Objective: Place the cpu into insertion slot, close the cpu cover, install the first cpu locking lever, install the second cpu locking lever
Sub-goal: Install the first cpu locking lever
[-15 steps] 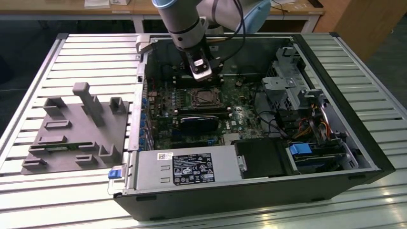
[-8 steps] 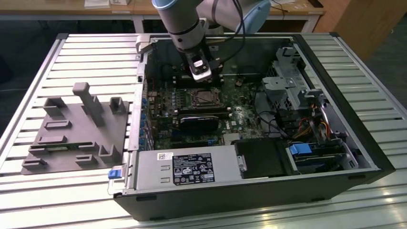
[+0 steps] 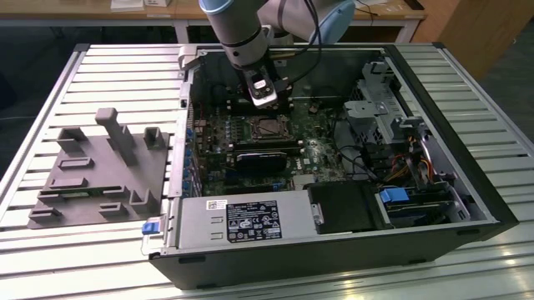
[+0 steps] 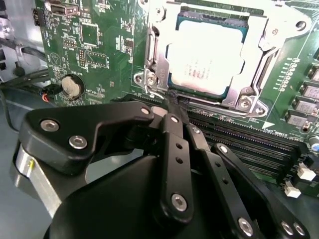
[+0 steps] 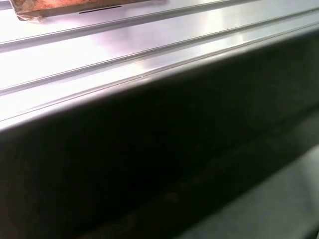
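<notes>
Inside the open computer case, the cpu (image 4: pixel 207 55) lies with its silver-grey top up in the insertion slot (image 3: pixel 265 127) on the green board. The silver cpu cover (image 4: pixel 256 74) lies flat over it, framing the chip. A thin metal locking lever (image 4: pixel 149 59) runs along one side of the socket. My gripper (image 4: pixel 175 105) has its black fingers shut together with nothing between them. Its tip is at the socket's edge nearest the memory slots. In the exterior view the gripper (image 3: pixel 269 112) hangs just behind and above the socket.
Long black memory slots (image 4: pixel 249 144) run beside the socket, and a coin battery (image 4: pixel 73 85) sits on the board. A black block (image 3: pixel 260 161), the power supply (image 3: pixel 242 222) and a drive cage (image 3: pixel 392 119) crowd the case. A grey fixture plate (image 3: pixel 100 169) lies at the exterior view's left.
</notes>
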`<state>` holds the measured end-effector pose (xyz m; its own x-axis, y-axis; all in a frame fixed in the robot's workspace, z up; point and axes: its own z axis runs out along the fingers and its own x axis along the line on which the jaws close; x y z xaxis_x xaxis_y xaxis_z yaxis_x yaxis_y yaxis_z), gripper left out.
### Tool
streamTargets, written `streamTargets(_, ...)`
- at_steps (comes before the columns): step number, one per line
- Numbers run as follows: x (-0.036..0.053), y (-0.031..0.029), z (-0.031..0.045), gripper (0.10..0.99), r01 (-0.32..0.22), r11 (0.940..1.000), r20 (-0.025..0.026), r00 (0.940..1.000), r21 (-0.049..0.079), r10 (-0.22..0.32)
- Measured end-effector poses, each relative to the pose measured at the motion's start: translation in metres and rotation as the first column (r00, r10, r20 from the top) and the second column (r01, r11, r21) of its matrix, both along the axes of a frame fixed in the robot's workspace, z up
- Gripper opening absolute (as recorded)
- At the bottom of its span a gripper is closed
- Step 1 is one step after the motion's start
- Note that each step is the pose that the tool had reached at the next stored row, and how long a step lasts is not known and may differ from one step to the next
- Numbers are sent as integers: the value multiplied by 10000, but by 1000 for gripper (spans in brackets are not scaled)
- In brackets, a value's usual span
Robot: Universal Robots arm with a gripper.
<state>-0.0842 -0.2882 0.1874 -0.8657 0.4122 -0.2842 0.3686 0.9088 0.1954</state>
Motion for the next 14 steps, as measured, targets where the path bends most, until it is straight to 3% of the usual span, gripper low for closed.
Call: streamTargets(14,1,0,23,102,1,10000,4,10000,10,-1)
